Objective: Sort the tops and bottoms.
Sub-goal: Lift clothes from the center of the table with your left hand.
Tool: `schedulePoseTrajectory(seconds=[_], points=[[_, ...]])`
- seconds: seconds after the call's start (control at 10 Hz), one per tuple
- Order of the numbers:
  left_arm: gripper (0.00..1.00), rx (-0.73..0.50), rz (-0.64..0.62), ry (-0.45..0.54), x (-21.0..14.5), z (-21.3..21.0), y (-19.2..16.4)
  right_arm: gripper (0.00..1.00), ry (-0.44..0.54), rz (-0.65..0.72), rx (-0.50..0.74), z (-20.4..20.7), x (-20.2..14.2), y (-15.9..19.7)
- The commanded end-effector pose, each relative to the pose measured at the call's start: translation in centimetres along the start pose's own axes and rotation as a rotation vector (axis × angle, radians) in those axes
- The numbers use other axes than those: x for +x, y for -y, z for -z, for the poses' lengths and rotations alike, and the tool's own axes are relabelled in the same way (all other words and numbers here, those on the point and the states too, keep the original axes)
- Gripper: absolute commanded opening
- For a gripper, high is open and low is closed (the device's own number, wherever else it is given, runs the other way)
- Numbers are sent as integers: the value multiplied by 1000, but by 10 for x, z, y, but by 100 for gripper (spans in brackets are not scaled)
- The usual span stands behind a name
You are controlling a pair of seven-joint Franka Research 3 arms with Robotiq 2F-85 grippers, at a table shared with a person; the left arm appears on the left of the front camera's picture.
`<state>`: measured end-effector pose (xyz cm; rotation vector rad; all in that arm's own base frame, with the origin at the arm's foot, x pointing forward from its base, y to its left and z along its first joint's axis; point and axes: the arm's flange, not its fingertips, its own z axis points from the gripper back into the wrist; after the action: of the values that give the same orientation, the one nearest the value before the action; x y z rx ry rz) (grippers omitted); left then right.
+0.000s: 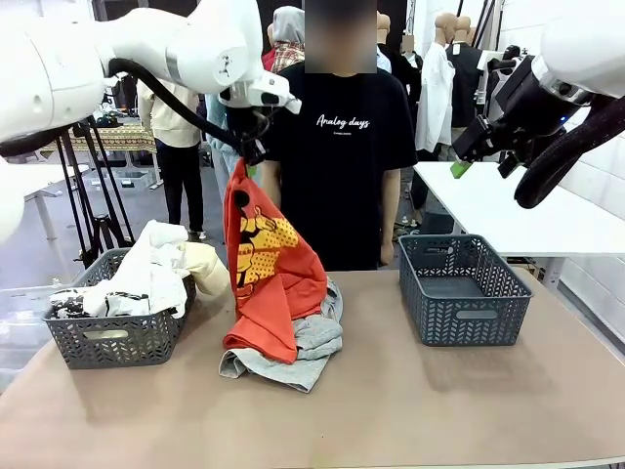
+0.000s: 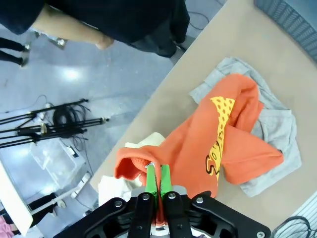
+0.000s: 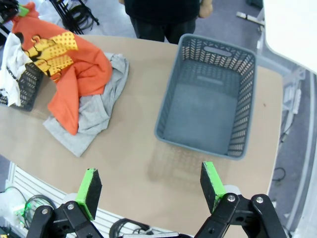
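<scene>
The orange-red top (image 1: 271, 278) hangs in the air over the middle of the table (image 1: 410, 401). The left gripper (image 1: 252, 161) is pinched tight on its top edge. The bottom of it lies on a grey cloth (image 1: 314, 344) on the table. The cream top (image 1: 202, 266) and the white top (image 1: 146, 269) sit in the basket on the left (image 1: 107, 342). The right gripper (image 3: 151, 181) is up high on the right, fingers wide apart, holding nothing. The other basket (image 3: 208, 99) sits below it. A person (image 1: 342, 147) stands at the far side.
</scene>
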<state>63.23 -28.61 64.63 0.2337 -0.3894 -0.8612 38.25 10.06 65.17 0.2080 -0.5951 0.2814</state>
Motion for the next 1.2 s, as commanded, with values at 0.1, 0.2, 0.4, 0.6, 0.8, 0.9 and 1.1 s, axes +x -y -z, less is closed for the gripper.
schedulePoseTrajectory(seconds=[0.1, 0.2, 0.4, 0.6, 0.8, 0.9, 1.1], points=[[0, 19, -10, 162, -1, -99, -81, 100, -7, 13, -5, 1, -3, 0], [0, -24, -17, 222, -10, -118, -98, 100, -7, 13, -5, 1, -3, 0], [0, -131, 3, 384, -8, -142, -108, 100, -7, 13, -5, 1, -3, 0], [0, -157, 120, 491, 17, -157, -76, 100, -7, 13, -5, 1, -3, 0], [0, -204, 249, 565, 45, -167, -35, 100, -7, 13, -5, 1, -3, 0], [0, -160, 257, 579, 48, -175, -32, 100, -7, 13, -5, 1, -3, 0], [0, -119, 232, 582, 40, -190, -37, 100, -7, 13, -5, 1, -3, 0]])
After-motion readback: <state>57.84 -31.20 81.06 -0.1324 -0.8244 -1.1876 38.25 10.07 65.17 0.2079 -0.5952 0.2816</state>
